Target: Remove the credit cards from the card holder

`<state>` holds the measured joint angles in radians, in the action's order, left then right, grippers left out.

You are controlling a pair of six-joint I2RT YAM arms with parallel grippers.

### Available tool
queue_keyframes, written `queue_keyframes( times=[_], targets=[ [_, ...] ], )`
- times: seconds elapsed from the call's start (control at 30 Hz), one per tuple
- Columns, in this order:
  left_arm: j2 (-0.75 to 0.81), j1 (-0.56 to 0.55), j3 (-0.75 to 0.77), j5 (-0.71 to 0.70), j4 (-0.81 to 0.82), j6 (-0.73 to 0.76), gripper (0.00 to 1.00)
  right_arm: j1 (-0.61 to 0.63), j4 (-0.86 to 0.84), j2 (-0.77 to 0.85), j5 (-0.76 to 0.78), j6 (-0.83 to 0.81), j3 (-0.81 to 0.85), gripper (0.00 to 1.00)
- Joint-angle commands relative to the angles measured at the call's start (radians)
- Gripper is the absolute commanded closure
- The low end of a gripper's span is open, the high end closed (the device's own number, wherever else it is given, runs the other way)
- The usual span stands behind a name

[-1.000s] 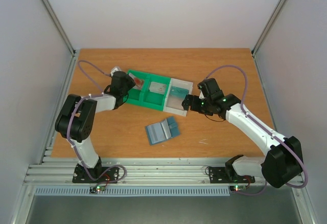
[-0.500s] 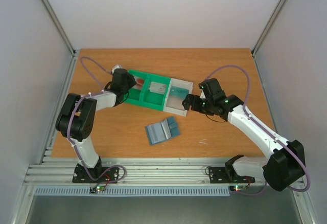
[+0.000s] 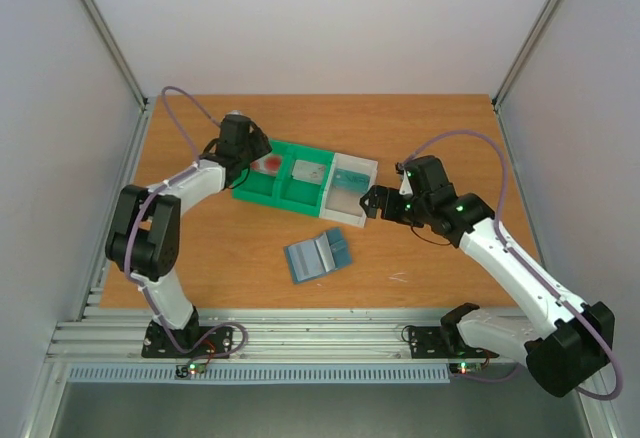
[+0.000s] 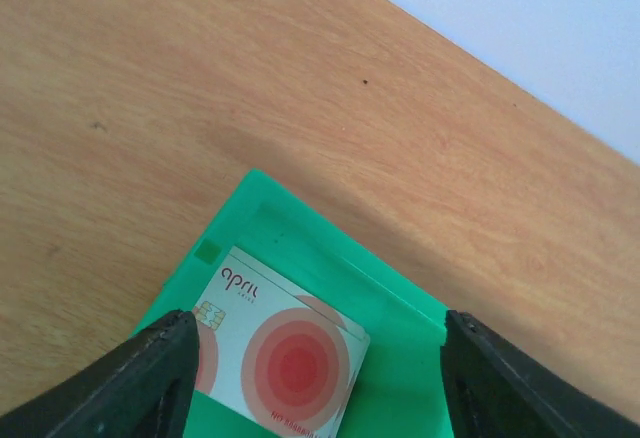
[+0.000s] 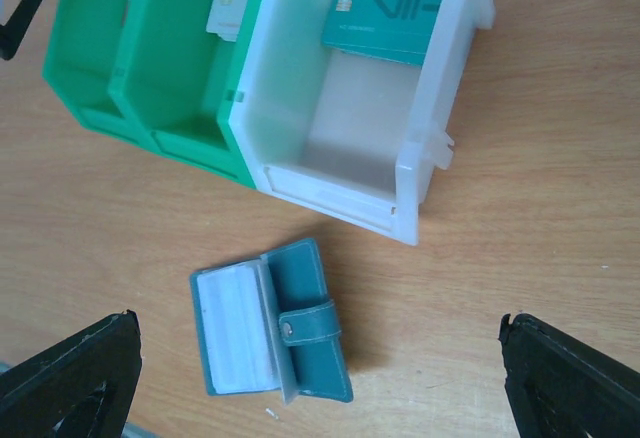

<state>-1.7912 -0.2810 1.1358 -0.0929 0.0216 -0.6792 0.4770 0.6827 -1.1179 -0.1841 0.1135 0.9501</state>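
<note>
The card holder (image 3: 317, 255) lies open on the table, teal cover and strap up (image 5: 270, 323). A white credit card with red circles (image 4: 275, 358) lies flat in the left green compartment (image 3: 266, 164). My left gripper (image 4: 320, 388) hangs just above it, open, its jaws wide on either side of the card (image 3: 243, 145). A grey card (image 5: 230, 3) lies in the middle compartment and a teal card (image 5: 385, 16) in the white one. My right gripper (image 5: 320, 378) is open and empty, above the table right of the holder (image 3: 372, 201).
The green-and-white bin tray (image 3: 280, 193) stands slanted mid-table, its green wall (image 4: 400, 308) under the left gripper and its white end (image 5: 420, 158) towards the right gripper. Bare wood surrounds the holder. White walls close in the table on three sides.
The left gripper opened and let the red-circled card go into the left green compartment, then lifted slightly. The right arm rose slightly.
</note>
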Motion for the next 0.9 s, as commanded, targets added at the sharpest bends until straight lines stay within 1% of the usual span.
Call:
queue_keyframes(
  times=[0.0,0.03,0.07,0.1,0.17,0.23,0.3,0.33,0.37,0.43,0.53,0.67,0.73,0.8,0.87],
  targets=[
    [0.09,0.001,0.061,-0.02,-0.179,0.043,0.26,0.005,0.033,0.038,-0.017,0.01,-0.014,0.02],
    [0.104,0.001,0.063,-0.024,-0.204,0.042,0.19,0.005,0.036,0.044,-0.021,0.006,-0.018,0.02],
    [0.12,0.001,0.066,-0.026,-0.233,0.045,0.06,0.005,0.036,0.048,-0.03,-0.002,-0.022,0.02],
    [0.137,0.002,0.069,-0.023,-0.275,0.048,0.01,0.005,0.036,0.053,-0.04,-0.008,-0.027,0.02],
    [0.175,0.002,0.079,-0.002,-0.344,0.064,0.0,0.005,0.049,0.057,-0.05,-0.008,-0.025,0.01],
    [0.201,0.001,0.099,0.061,-0.419,0.093,0.01,0.005,0.057,0.059,-0.067,-0.009,-0.026,0.01],
    [0.214,0.002,0.139,0.164,-0.522,0.135,0.01,0.006,0.065,0.057,-0.093,-0.012,-0.027,0.02],
    [0.226,0.001,0.15,0.197,-0.583,0.159,0.01,0.006,0.067,0.057,-0.103,-0.011,-0.027,0.02],
    [0.244,0.001,0.141,0.232,-0.598,0.17,0.01,0.006,0.062,0.058,-0.117,-0.009,-0.033,0.04],
    [0.294,0.001,0.089,0.311,-0.59,0.175,0.02,0.009,0.038,0.064,-0.14,0.001,-0.052,0.08],
    [0.369,-0.003,-0.025,0.459,-0.528,0.144,0.09,0.023,-0.004,0.068,-0.165,0.032,-0.083,0.13],
    [0.436,-0.037,-0.121,0.556,-0.51,0.119,0.18,0.058,-0.033,0.046,-0.153,0.052,-0.097,0.19],
    [0.464,-0.075,-0.163,0.588,-0.509,0.123,0.2,0.075,-0.042,0.03,-0.147,0.058,-0.098,0.23],
    [0.493,-0.115,-0.199,0.585,-0.526,0.135,0.22,0.098,-0.06,0.016,-0.13,0.06,-0.105,0.27],
    [0.515,-0.151,-0.239,0.584,-0.529,0.141,0.25,0.126,-0.077,-0.002,-0.116,0.062,-0.111,0.36]
  ],
)
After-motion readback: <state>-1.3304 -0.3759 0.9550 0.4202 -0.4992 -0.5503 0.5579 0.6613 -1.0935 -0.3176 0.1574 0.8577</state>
